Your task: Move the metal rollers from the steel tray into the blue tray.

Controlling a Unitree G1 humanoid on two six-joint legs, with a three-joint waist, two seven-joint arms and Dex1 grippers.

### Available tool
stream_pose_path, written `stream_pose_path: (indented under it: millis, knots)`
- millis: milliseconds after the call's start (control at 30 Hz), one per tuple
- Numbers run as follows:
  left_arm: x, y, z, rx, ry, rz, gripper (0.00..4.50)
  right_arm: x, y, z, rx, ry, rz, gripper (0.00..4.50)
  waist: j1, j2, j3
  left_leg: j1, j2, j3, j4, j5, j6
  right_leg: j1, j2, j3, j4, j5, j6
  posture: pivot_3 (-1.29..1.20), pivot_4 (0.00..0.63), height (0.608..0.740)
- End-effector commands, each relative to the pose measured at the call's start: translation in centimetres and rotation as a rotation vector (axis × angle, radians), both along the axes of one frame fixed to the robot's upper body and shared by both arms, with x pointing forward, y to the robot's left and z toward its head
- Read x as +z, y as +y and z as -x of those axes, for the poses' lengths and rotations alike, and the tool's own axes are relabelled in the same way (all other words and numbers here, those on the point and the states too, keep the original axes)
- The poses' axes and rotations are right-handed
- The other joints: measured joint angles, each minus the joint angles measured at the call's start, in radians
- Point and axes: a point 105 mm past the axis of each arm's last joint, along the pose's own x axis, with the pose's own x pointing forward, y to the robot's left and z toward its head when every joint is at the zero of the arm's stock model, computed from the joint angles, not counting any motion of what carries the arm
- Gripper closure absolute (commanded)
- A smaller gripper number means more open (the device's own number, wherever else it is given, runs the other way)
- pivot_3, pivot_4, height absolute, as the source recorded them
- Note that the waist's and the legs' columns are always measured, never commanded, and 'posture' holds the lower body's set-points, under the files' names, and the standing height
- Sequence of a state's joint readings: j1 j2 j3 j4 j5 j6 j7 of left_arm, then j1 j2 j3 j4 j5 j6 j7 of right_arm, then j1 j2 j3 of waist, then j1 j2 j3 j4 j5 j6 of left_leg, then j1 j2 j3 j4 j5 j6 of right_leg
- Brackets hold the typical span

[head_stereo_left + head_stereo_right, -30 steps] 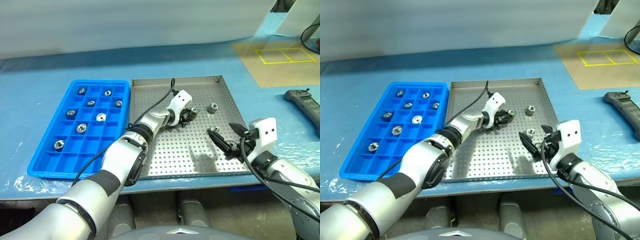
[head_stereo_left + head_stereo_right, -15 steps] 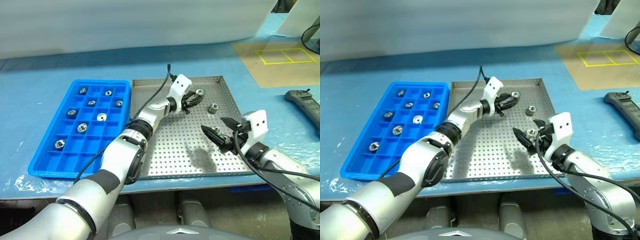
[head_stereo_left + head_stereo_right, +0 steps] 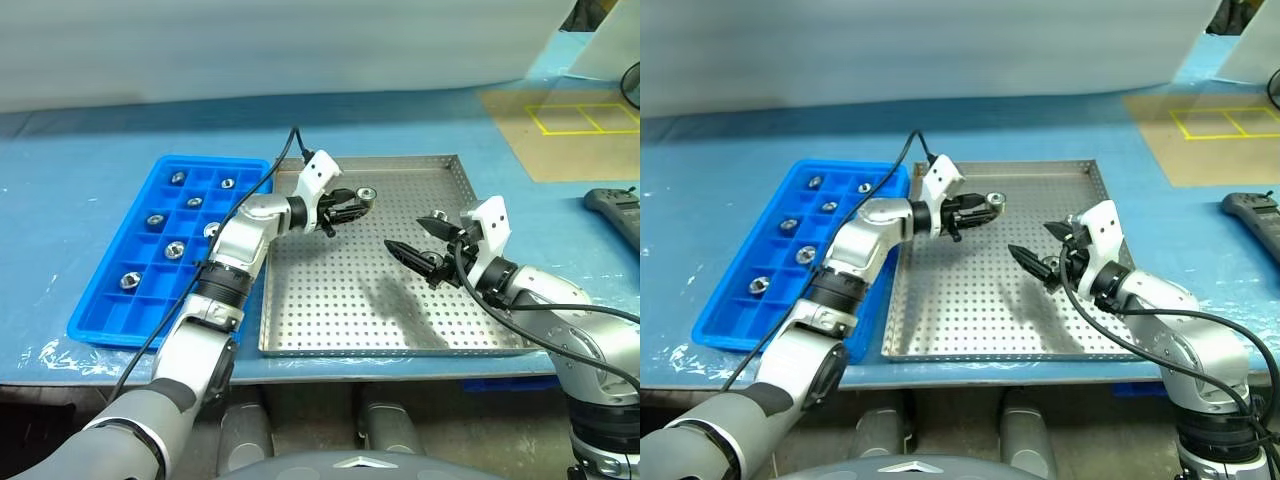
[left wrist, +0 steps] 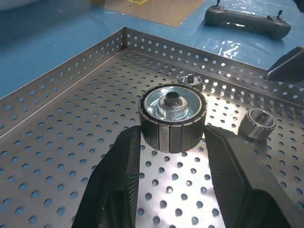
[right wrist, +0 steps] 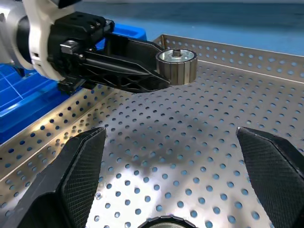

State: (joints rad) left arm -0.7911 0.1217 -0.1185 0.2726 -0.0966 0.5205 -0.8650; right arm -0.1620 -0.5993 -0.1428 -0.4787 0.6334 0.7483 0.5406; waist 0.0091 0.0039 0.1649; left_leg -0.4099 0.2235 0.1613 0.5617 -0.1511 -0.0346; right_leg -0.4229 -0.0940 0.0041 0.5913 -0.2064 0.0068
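L gripper (image 3: 362, 199) clamped on one metal roller (image 4: 173, 117), held clear above the steel tray (image 3: 330, 330), a little left of centre. Roller pinched across its ribbed sides, bore axis roughly upright, hub facing up.

Key relation for the coming move: blue tray (image 3: 115, 325) lies to the left of the held roller, just beside the steel tray's left rim. L fingers point right, away from it, so carry is leftward over the rim; L arm is the nearer one. Empty cells look plentiful in the near rows and right column; approx. seven rollers already sit in cells, e.g. (image 3: 129, 281).

R gripper (image 3: 418, 243) spread wide, holding nothing, hovering low over right-centre of steel tray. Two loose rollers (image 4: 257, 123), (image 4: 190, 80) rest on the tray floor near it; one edge right under R fingers (image 5: 164, 222). Judgement: R well placed for next pick.
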Motion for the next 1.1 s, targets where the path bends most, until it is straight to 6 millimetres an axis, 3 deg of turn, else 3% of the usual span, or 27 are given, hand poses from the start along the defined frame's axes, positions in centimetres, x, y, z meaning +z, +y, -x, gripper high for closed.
stream_pose_path:
  millis: [33, 233, 733, 1100]
  knots:
    - [1.9, 0.6, 1.2, 0.004, -0.042, 0.011, 2.81, 0.9, 0.5, -0.4, 0.060, -0.047, 0.013, 0.00, 0.007, 0.000, 0.000, 0.000, 0.000, 0.000, 0.000, 0.000, 0.000, 0.000, 0.000, 0.000, 0.000, 0.000, 0.000, -0.20, 0.150, 0.740]
    - [1.6, 3.5, 2.2, 0.130, -0.046, -0.023, 2.81, 1.1, 1.5, -1.6, 0.141, -0.058, 0.025, 0.00, 0.019, 0.000, 0.000, 0.001, 0.001, 0.000, -0.001, -0.001, -0.005, 0.000, 0.001, 0.000, 0.002, 0.000, 0.000, -0.10, 0.150, 0.740]
    - [2.0, 11.2, 2.7, 0.689, -0.126, -0.047, 2.81, 0.5, 3.8, -3.7, 0.293, -0.049, 0.027, 0.00, 0.069, 0.000, 0.000, 0.002, 0.001, -0.002, 0.000, 0.001, -0.008, -0.001, 0.001, -0.002, 0.007, 0.000, 0.000, 0.11, 0.150, 0.740]
    - [1.6, 15.4, 5.9, 1.015, -0.141, -0.089, 2.81, -0.1, 5.1, -4.7, 0.372, -0.040, 0.037, 0.00, 0.099, -0.001, 0.001, 0.000, 0.001, -0.006, 0.001, 0.003, -0.011, -0.002, 0.001, -0.004, 0.011, -0.001, 0.000, 0.22, 0.150, 0.740]
